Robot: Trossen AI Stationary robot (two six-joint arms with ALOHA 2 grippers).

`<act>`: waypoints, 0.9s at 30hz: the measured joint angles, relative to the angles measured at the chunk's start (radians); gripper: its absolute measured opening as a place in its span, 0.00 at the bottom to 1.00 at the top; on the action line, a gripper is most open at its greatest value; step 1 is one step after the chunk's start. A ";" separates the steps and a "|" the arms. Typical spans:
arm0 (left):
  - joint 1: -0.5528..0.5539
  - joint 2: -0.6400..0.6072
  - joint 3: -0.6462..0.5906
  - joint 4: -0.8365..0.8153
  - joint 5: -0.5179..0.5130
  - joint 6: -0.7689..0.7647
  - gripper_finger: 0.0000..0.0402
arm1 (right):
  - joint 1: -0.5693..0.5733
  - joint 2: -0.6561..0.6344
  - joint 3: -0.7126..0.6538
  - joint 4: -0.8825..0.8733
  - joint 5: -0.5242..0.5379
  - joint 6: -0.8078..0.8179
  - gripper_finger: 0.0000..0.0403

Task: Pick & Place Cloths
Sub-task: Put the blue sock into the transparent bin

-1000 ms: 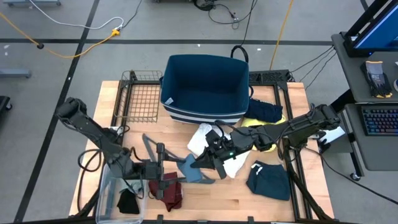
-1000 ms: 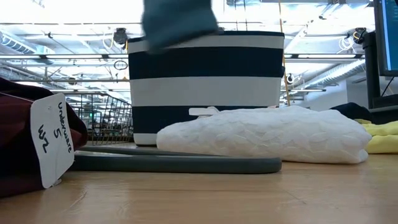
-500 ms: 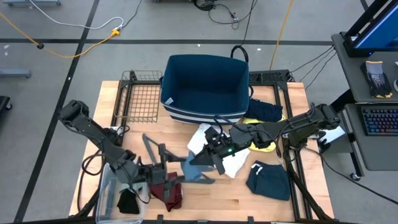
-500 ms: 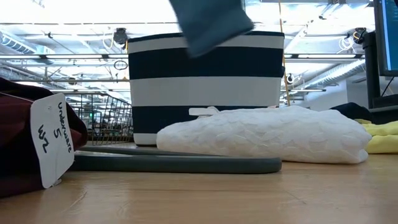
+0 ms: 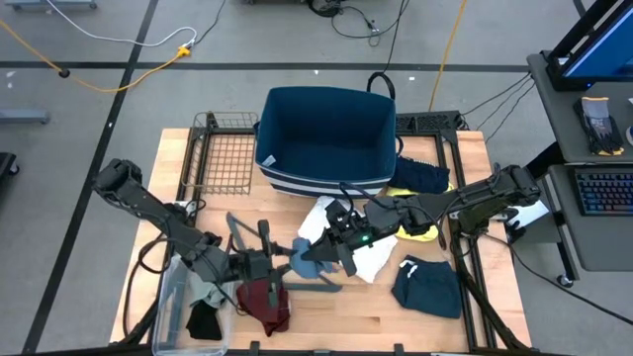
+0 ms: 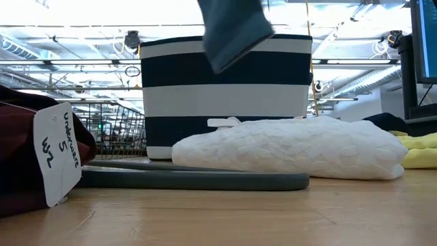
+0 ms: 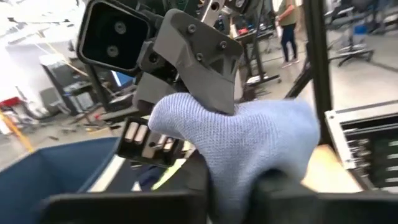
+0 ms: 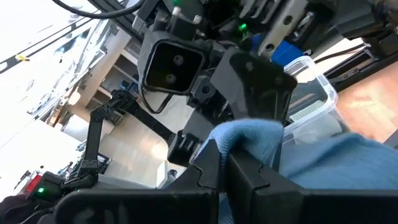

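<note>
High view: left gripper (image 5: 274,265) and right gripper (image 5: 318,259) face each other, both clamping the blue cloth (image 5: 305,254).

blue cloth (image 5: 308,256) | navy-white striped basket (image 5: 326,138) | maroon cloth (image 5: 265,305)

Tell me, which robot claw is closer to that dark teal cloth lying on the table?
Right. The right gripper is only slightly nearer the dark teal cloth than the left gripper; both are well away from it.

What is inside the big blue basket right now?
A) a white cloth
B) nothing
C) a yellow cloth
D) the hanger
B: in the high view the basket shows only its bare blue bottom, while the blue cloth hangs between both grippers over the table.
</note>
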 joint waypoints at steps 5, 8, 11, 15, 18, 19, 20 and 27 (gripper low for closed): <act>-0.009 -0.007 0.000 -0.011 0.070 -0.083 0.05 | 0.000 0.000 0.000 0.000 -0.044 -0.004 0.09; -0.033 -0.037 0.000 -0.065 0.118 -0.145 0.02 | 0.001 0.000 0.000 -0.002 -0.084 -0.004 0.14; -0.064 -0.085 0.000 -0.162 0.138 -0.247 0.02 | 0.001 0.000 0.000 -0.013 -0.124 -0.005 0.18; -0.112 -0.157 0.000 -0.249 0.144 -0.391 0.02 | 0.001 0.000 0.000 -0.016 -0.158 -0.050 0.22; -0.159 -0.215 0.000 -0.292 0.143 -0.489 0.02 | 0.001 0.000 0.000 -0.016 -0.162 -0.090 0.23; -0.172 -0.234 0.000 -0.291 0.138 -0.517 0.02 | 0.001 0.000 0.000 -0.016 -0.164 -0.102 0.23; -0.185 -0.253 0.001 -0.292 0.134 -0.541 0.02 | 0.001 0.000 0.000 -0.016 -0.171 -0.114 0.23; -0.293 -0.369 0.001 -0.328 0.073 -0.713 0.02 | 0.001 0.000 0.000 -0.016 -0.184 -0.202 0.22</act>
